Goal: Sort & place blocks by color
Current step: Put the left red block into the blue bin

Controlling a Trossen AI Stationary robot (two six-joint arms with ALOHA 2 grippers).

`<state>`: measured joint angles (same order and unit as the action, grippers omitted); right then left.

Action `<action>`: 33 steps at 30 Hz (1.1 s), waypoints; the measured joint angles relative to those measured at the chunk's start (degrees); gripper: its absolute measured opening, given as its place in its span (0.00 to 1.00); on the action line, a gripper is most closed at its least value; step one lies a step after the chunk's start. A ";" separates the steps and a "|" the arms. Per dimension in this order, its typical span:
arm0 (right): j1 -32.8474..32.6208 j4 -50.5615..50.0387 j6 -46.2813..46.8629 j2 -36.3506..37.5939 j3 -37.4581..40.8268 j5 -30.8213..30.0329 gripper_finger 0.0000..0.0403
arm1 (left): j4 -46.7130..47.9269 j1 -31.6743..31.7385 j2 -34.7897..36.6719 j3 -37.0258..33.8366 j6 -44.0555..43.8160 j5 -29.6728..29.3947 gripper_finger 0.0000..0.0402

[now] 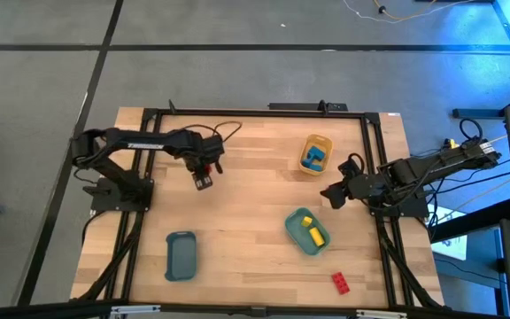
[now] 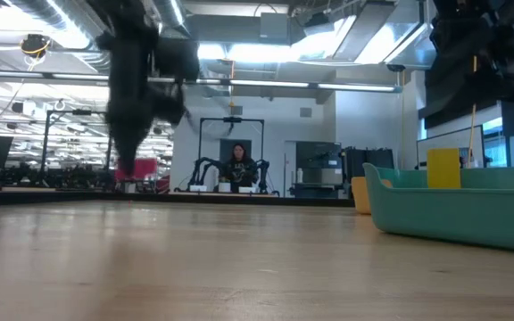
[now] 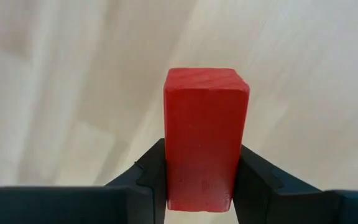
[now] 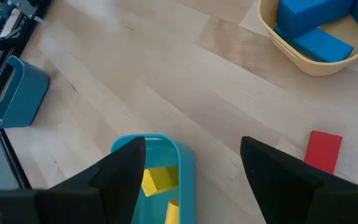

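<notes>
My left gripper (image 1: 204,180) is at the table's far left, shut on a red block (image 3: 207,137) above the wood; the block also shows in the low view (image 2: 136,168). My right gripper (image 4: 191,180) is open and empty, at the right between the yellow tray (image 1: 315,154) and the teal tray (image 1: 307,230). The yellow tray holds blue blocks (image 4: 316,31). The teal tray holds yellow blocks (image 1: 314,232). Another red block (image 1: 340,283) lies flat on the table near the front right. The slate-blue tray (image 1: 181,255) stands at the front left. My left gripper pinches the red block's two opposite long sides (image 3: 173,180) between its two fingers (image 3: 257,177), near one end of the block. The fingers come from above, pointing down. The block sticks out past the fingertips and hangs clear of the table.
Bare wood lies between the trays in the table's middle. Black frame rails run along the table's left, right and far edges (image 1: 255,111). A person sits far behind the table in the low view (image 2: 237,165).
</notes>
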<state>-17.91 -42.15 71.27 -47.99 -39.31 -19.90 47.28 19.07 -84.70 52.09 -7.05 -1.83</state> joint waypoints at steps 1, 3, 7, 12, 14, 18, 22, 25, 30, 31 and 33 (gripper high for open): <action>-0.02 0.34 -0.41 0.00 0.00 0.02 0.66 | -1.22 -0.39 1.62 1.05 -0.04 0.00 0.29; 0.00 1.36 -1.05 -0.01 0.00 0.17 0.66 | -5.33 -1.50 4.98 2.85 -0.55 0.10 0.29; -0.01 6.75 -2.71 -0.01 0.00 0.37 0.66 | -18.91 -4.95 11.18 3.37 -3.78 0.86 0.29; 0.37 18.85 -4.13 -0.39 0.00 0.11 0.66 | -26.41 -12.10 12.66 3.48 -7.87 -5.60 0.29; 1.09 23.13 -3.24 -1.56 0.00 -0.09 0.66 | -27.32 -14.83 11.66 3.48 -9.02 -6.48 0.29; 2.62 30.69 -1.05 -5.95 0.00 -0.01 0.66 | -26.75 -19.71 8.18 3.39 -9.23 -8.08 0.29; 2.82 35.69 -3.00 -10.58 0.00 0.04 0.66 | -24.71 -24.37 7.62 3.39 -10.58 -6.21 0.29; 2.80 37.34 -3.83 -13.55 0.00 0.68 0.66 | -19.92 -28.15 8.41 3.52 -12.76 -1.32 0.29; 2.80 38.55 -3.87 -17.08 0.00 3.83 0.66 | -3.89 -37.90 9.23 9.18 -16.42 0.98 0.29; 2.80 38.47 -3.87 -17.41 0.00 4.69 0.66 | -1.16 -40.21 9.22 10.46 -16.96 0.86 0.29; 2.80 38.65 -3.87 -18.05 0.00 5.54 0.66 | 3.05 -44.49 9.27 12.46 -18.96 0.87 0.29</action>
<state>-15.11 -3.49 67.40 -66.04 -39.31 -14.36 50.33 -25.42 -75.42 64.55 -26.01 -0.95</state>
